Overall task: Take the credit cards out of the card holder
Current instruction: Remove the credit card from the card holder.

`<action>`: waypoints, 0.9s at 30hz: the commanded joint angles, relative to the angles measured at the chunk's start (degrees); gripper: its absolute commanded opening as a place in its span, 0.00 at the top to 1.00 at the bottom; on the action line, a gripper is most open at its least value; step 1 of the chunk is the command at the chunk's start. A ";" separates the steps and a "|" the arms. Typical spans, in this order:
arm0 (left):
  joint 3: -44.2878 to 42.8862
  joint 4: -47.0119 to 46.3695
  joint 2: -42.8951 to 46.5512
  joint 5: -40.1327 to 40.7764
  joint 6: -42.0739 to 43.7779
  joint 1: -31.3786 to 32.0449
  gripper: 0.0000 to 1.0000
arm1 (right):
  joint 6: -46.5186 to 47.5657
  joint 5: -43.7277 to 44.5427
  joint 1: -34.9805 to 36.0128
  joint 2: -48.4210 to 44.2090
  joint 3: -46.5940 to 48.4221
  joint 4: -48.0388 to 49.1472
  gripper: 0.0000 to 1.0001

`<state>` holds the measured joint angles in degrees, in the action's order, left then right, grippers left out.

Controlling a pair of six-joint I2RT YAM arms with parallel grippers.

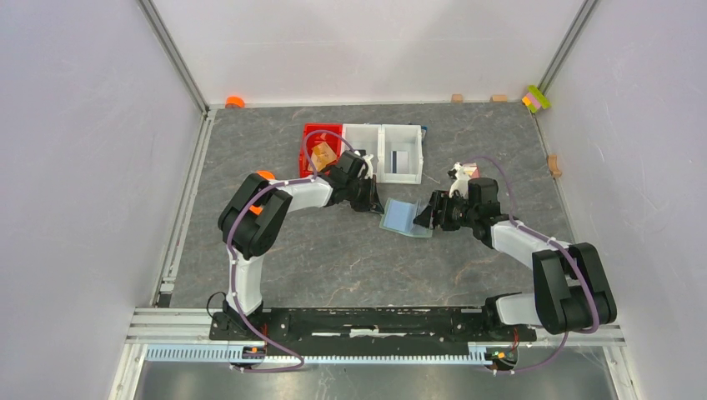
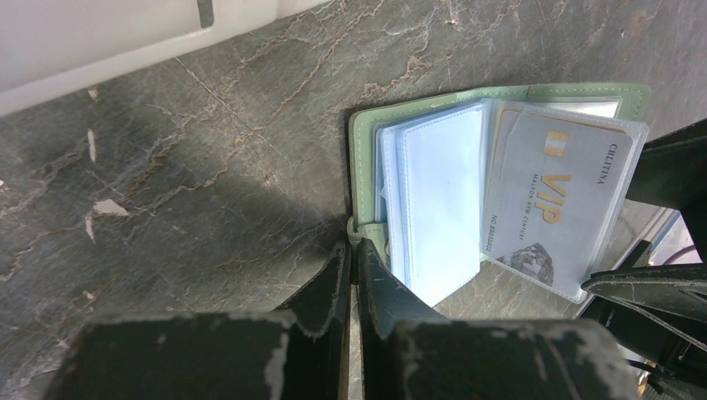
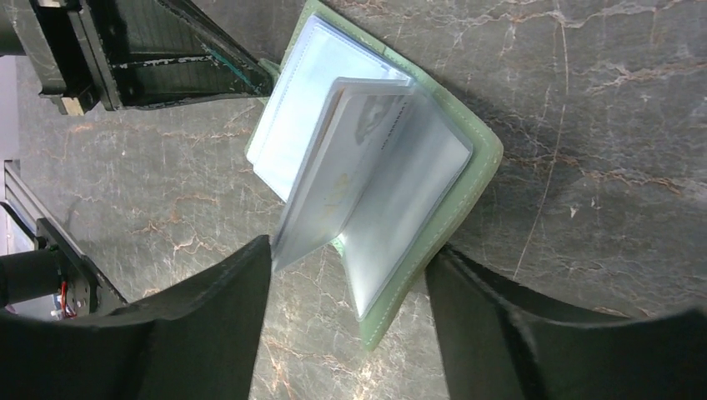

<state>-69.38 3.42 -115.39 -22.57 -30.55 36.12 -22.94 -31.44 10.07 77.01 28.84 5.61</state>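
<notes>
The sage-green card holder [image 1: 406, 217] lies open on the grey table between my two grippers. My left gripper [image 2: 354, 250] is shut on the small tab at the holder's [image 2: 363, 158] edge. A grey credit card [image 2: 559, 200] marked VIP sits in a clear sleeve, and a tan-gold edge shows behind it. My right gripper [image 3: 348, 267] stands open around the holder's [image 3: 467, 183] near end. One clear sleeve holding a card [image 3: 350, 167] stands lifted from the holder, its corner close to the left finger [image 3: 242, 283]. From above, the right gripper [image 1: 425, 217] is at the holder's right edge and the left gripper [image 1: 373, 202] at its left corner.
A red bin [image 1: 321, 150] holding an orange item and two white bins [image 1: 383, 154] stand just behind the holder; the right one holds a card-like item [image 1: 400, 160]. A small pink item [image 1: 468, 171] lies behind the right arm. White walls enclose the table.
</notes>
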 commanded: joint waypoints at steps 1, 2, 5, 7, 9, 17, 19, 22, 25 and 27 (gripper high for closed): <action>-0.93 1.74 0.09 1.17 2.00 0.71 0.91 | 0.66 2.60 0.21 0.27 2.43 -0.90 0.25; -0.93 1.76 0.13 1.21 2.01 0.74 0.91 | 0.66 2.77 0.20 0.17 2.45 -1.03 0.24; -0.93 1.70 0.29 1.21 1.99 0.80 0.91 | 0.40 3.04 0.22 0.01 2.54 -1.12 0.24; -0.84 1.84 0.36 1.29 2.08 0.80 0.91 | 0.11 3.05 0.21 0.12 2.62 -0.96 0.27; -0.92 1.85 0.37 1.30 2.13 0.81 0.91 | -0.33 3.14 0.19 0.24 2.62 -0.78 0.30; -0.76 0.93 0.44 -0.32 1.87 1.02 0.91 | -2.43 2.93 2.20 2.17 4.19 0.91 0.28; -0.58 -0.34 0.20 -2.08 1.27 0.98 0.91 | -2.49 3.55 2.85 2.52 4.70 0.74 0.27; -0.24 -1.84 0.01 -3.78 0.56 0.97 0.91 | -2.51 4.26 3.15 3.03 5.08 0.47 0.27; 0.33 -2.94 0.50 -4.45 0.42 1.04 0.91 | -2.58 4.77 3.30 3.48 5.02 0.55 0.25; 0.69 -3.16 0.80 -5.30 0.28 1.06 0.91 | -2.80 4.86 3.54 3.82 4.89 0.92 0.25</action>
<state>-69.30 2.68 -115.39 -24.58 -30.55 36.71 -25.28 -28.08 13.15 79.85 31.81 5.13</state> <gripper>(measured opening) 0.090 0.746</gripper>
